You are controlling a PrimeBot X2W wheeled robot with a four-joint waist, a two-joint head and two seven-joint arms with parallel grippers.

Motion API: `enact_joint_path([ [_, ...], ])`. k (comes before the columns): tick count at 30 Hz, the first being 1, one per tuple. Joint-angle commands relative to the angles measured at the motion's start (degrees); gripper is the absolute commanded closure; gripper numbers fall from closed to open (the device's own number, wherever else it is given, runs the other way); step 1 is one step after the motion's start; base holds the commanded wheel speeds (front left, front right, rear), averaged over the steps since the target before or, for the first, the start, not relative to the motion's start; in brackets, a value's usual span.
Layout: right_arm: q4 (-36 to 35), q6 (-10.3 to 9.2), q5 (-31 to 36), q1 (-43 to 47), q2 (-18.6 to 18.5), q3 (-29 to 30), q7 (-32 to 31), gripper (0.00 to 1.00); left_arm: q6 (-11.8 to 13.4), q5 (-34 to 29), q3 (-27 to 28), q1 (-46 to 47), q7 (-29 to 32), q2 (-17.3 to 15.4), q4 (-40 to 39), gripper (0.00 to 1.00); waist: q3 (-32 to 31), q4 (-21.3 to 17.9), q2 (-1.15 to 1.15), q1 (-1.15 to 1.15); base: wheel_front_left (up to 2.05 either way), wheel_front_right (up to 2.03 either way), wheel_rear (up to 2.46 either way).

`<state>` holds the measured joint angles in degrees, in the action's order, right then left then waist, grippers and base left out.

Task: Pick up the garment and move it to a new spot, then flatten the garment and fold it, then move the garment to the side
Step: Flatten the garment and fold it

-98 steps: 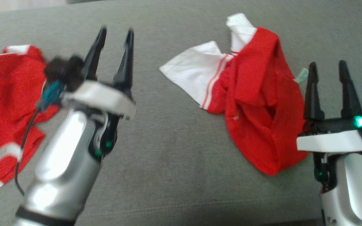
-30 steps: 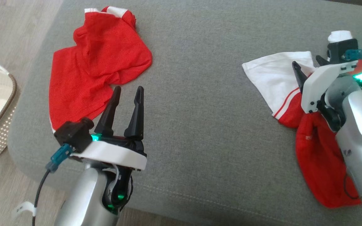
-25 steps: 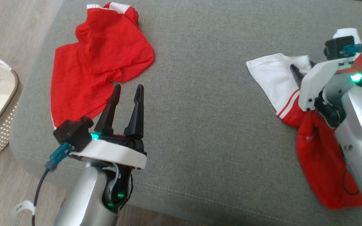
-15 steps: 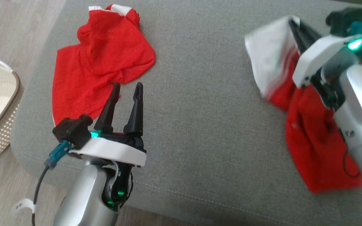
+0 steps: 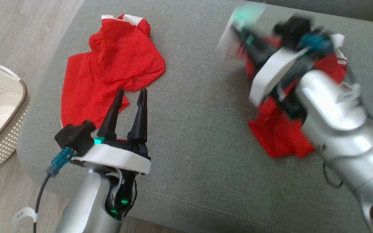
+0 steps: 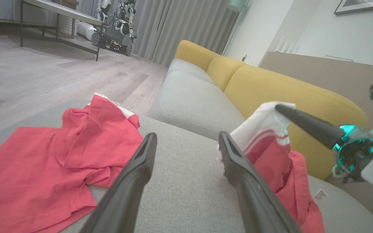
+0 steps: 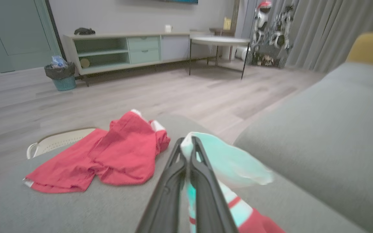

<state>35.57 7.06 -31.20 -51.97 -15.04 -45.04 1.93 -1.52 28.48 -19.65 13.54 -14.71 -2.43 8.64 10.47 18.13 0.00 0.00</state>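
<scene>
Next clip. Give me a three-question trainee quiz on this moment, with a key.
1. True or false: the left gripper is shut on the spread-out red garment.
2. The right gripper is shut on which part of the red-and-white garment? A) its white part B) its red hem C) its label
3. What stands on the floor off the left end of the grey cushion?
Key: 1 false, its fingers stand open and hold nothing. 2 A. 3 a pale perforated basket.
</scene>
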Motion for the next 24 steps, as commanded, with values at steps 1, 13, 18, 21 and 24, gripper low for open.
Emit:
enact_joint_path([
  [1,-0.86,0.43,-2.80,1.12,0.62,-1.97,-1.21,0.00,0.28,-0.01,1.61,0.97,-0.29,-0.45,-1.64,0.00,-0.04,0.00,0.00,0.00,0.00,0.00,0.00],
  [13,1.36,0.43,-8.76,2.41,-4.41,-5.20,4.02,0.00,0.56,-0.15,2.65,0.60,-0.29,-0.44,-2.01,0.00,-1.28,-4.35,0.00,0.00,0.00,0.00,0.00],
  [18,3.39,0.43,-7.53,6.00,-6.19,1.16,7.98,0.00,0.52,0.16,2.83,0.17,-0.29,-0.44,-2.51,0.00,-2.41,-7.10,0.00,0.00,0.00,0.00,0.00],
  [21,2.93,0.43,-5.89,10.49,-5.93,7.85,10.76,0.00,0.64,0.22,3.29,-0.13,-0.29,-0.44,-3.08,0.00,-2.95,-9.35,0.00,0.00,0.00,0.00,0.00],
  [24,1.00,0.43,-2.89,14.31,-4.95,12.65,12.00,0.00,0.57,0.25,3.70,-0.28,-0.29,-0.44,-3.50,0.00,-2.99,-11.04,0.00,0.00,0.00,0.00,0.00],
])
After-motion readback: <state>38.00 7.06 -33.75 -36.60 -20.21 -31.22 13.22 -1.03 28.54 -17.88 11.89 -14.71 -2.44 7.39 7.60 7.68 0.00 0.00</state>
